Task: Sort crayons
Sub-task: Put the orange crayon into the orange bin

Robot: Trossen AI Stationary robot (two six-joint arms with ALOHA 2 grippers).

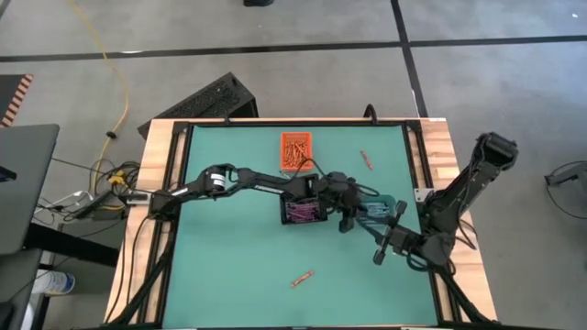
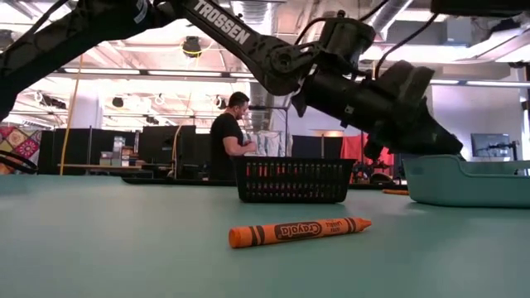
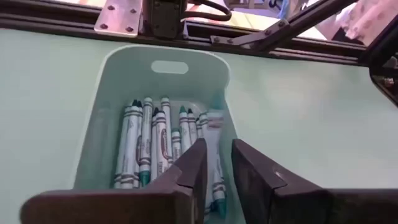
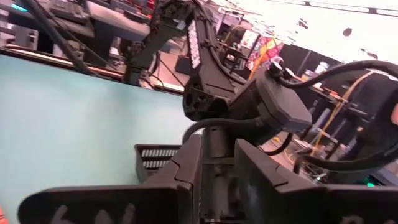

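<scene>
from above, we see a green surface (image 1: 229, 275) with both arms reaching in. our left hand (image 1: 353, 213) stretches across the middle, past a black mesh bin (image 1: 304, 213) of purple crayons, and hangs over the near end of a teal bin (image 1: 383, 207). our right hand (image 1: 383, 246) waits just beside that bin, toward the front edge. an orange bin (image 1: 295, 149) of orange crayons sits toward the back. two orange crayons lie loose: a stray crayon (image 1: 366, 159) near the back right, its length running roughly front to back, and a front crayon (image 1: 303, 277) toward the front edge, lying slantwise.

from surface height, the front crayon lies lengthwise across our sight, with the black mesh bin behind it and the left arm leaning over the teal bin.

from the left wrist, we look down into the teal bin, where blue-teal crayons (image 3: 152, 143) lie side by side along its length. the left hand's fingers (image 3: 194, 163) stand slightly apart with a crayon just dropping from between them, right above those crayons.

from the right wrist, its fingers (image 4: 189, 163) stand apart and empty, facing the left arm.

we judge the front crayon nearer the left hand, the stray crayon too.
</scene>
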